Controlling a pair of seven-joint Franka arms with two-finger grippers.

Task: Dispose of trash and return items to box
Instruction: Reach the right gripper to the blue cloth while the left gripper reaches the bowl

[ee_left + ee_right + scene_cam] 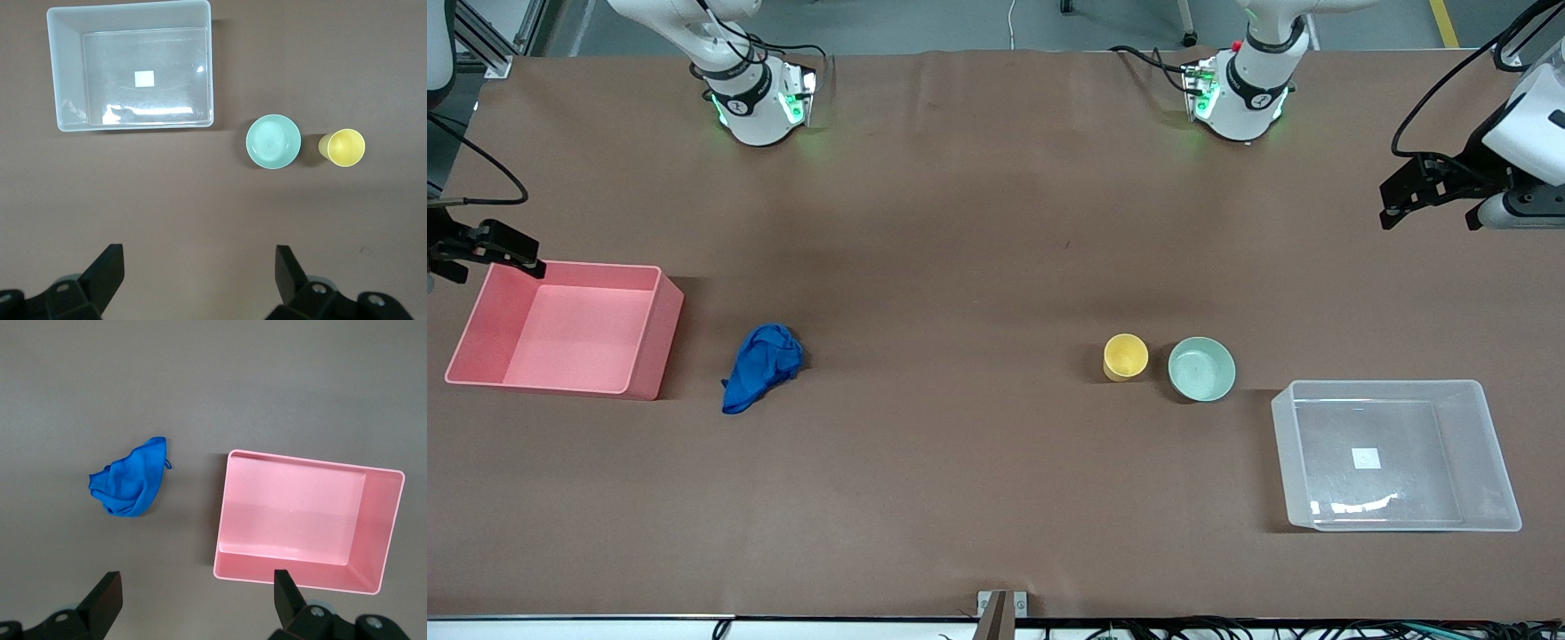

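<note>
The deep-blue cloth wad point(760, 366) lies on the table beside the pink bin; it also shows in the right wrist view point(130, 483). The yellow cup point(1126, 356) and the mint-green bowl point(1201, 368) stand side by side, upright and empty, near the clear tub point(1449, 444). The left wrist view shows the cup point(345, 147), the bowl point(273, 141) and the empty tub point(173, 73) with its white label. My left gripper point(1405, 203) point(198, 267) hangs open and empty over bare table at the left arm's end. My right gripper point(494, 258) point(195, 587) hangs open and empty over the pink bin's corner.
The pink opaque bin point(560, 329) point(293, 520) stands empty at the right arm's end of the table. The brown table top point(960, 267) spreads between the cloth and the cup. Both arm bases stand along the edge farthest from the front camera.
</note>
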